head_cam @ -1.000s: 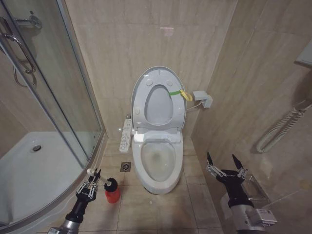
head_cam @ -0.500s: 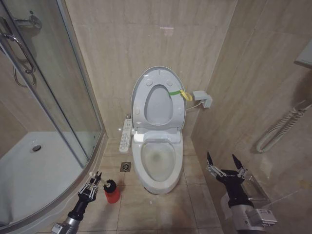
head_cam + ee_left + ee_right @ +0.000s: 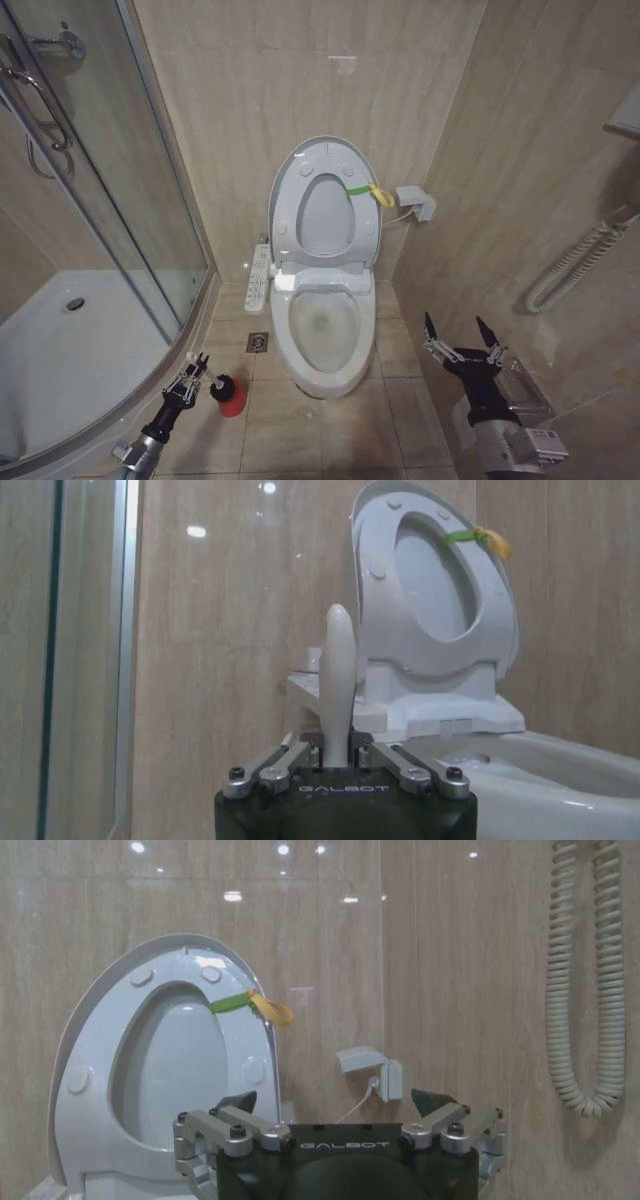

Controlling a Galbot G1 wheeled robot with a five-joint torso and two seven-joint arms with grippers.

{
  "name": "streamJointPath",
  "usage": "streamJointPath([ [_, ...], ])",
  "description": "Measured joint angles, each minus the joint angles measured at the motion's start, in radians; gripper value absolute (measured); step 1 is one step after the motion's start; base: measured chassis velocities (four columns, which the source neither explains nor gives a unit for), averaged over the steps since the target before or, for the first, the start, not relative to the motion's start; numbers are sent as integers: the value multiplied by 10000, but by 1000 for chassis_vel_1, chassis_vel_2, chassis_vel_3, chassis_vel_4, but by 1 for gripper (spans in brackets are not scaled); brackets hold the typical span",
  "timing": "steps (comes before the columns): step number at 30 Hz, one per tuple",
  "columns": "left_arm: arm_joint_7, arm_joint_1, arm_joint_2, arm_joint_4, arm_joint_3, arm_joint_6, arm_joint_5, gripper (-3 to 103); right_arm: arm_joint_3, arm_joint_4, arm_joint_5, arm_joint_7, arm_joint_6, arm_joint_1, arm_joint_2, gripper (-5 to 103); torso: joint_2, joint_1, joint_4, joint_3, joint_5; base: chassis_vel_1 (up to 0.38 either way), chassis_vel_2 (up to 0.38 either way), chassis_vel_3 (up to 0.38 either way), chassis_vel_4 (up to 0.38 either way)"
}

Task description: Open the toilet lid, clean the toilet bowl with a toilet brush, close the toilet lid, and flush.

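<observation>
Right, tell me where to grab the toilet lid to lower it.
Take the toilet lid by its upper right rim, near the yellow-green band, coming from the front on the robot's right. It stands upright against the wall, so probably only that edge is free, and the open right gripper is on that side. The left gripper is shut on the toilet brush.

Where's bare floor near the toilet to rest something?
Bare tiles lie between the toilet bowl and the right gripper, and in front of the bowl. It is crowded to the robot's left: the left gripper, toilet brush and shower tray.
</observation>
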Motion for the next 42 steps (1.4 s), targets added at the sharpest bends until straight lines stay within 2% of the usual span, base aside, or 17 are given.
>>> streamJointPath([
  [10, 11, -677, 128, 581, 202, -1, -15, 16, 0, 0, 0, 0, 0, 0, 0, 100, 0, 0, -1, 0, 1, 0, 0, 0, 0],
  [17, -297, -960, -46, 691, 351, 6, 345, 16, 0, 0, 0, 0, -1, 0, 0, 100, 0, 0, -1, 0, 1, 0, 0, 0, 0],
  [34, -332, -1056, -229, 878, 322, 13, 519, 16, 0, 0, 0, 0, 0, 0, 0, 100, -6, -5, -1, -6, 1, 0, 0, 0, 0],
  [42, -343, -1090, -190, 1050, 260, 16, 655, 16, 0, 0, 0, 0, 0, 0, 0, 100, -270, -123, -1, -147, 1, 0, 0, 0, 0],
])
